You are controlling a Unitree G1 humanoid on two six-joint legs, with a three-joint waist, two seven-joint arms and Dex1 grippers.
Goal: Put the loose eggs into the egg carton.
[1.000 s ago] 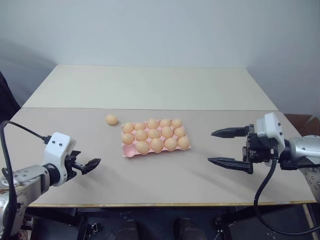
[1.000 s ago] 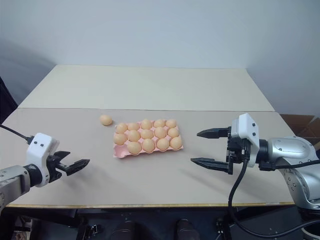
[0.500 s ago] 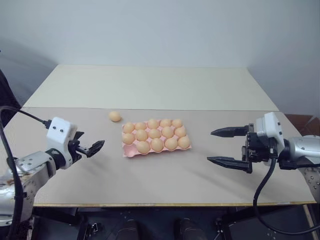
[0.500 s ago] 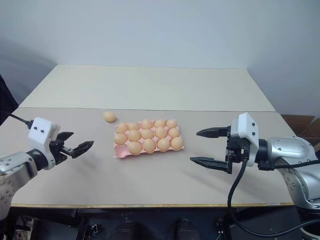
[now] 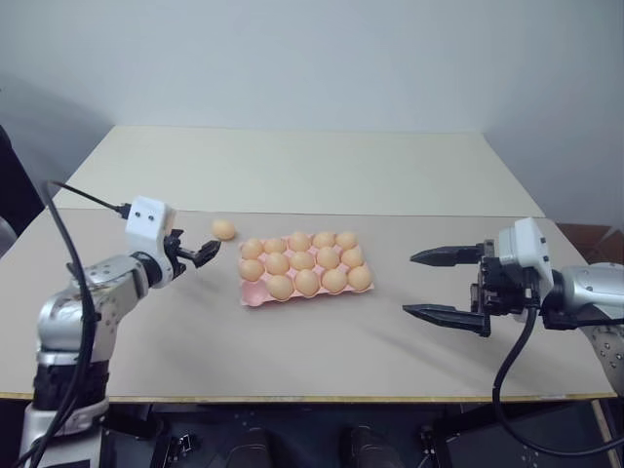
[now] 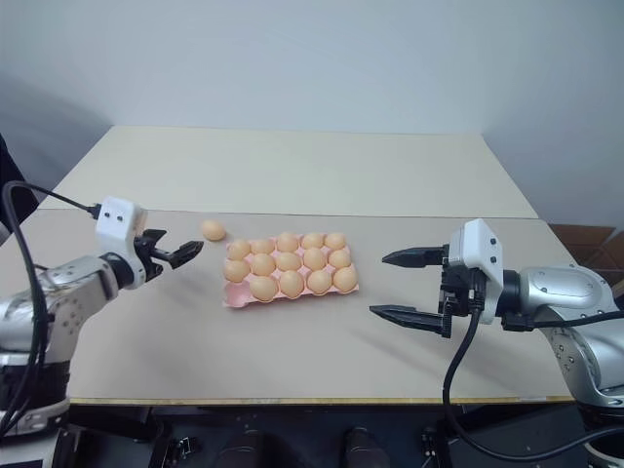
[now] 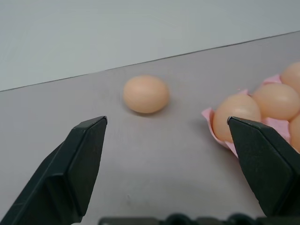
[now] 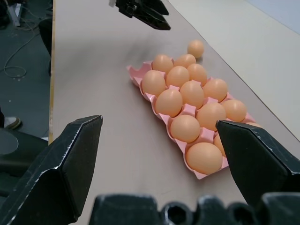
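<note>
one small, smooth, pale orange-tan egg [image 5: 224, 229] lies loose on the beige desk [image 5: 322, 341], just off the far left corner of the flat pink moulded egg carton [image 5: 255, 293]. the carton's cups hold eggs except the near left one, which looks empty. your left pincer [image 5: 206, 253] hangs spread wide and empty, low over the desk, pointing forward with the egg just ahead of its tips and slightly toward the carton side. in the left wrist view the egg [image 7: 146, 94] sits between the lines of the two black fingers [image 7: 70, 173] but beyond them, its long axis lying across the line of approach. your right pincer [image 5: 441, 287] is also wide open and empty, well apart on the carton's far side, so the left arm is clearly the nearer. i'd judge you need to carry on forward until the fingers bracket the egg.
</note>
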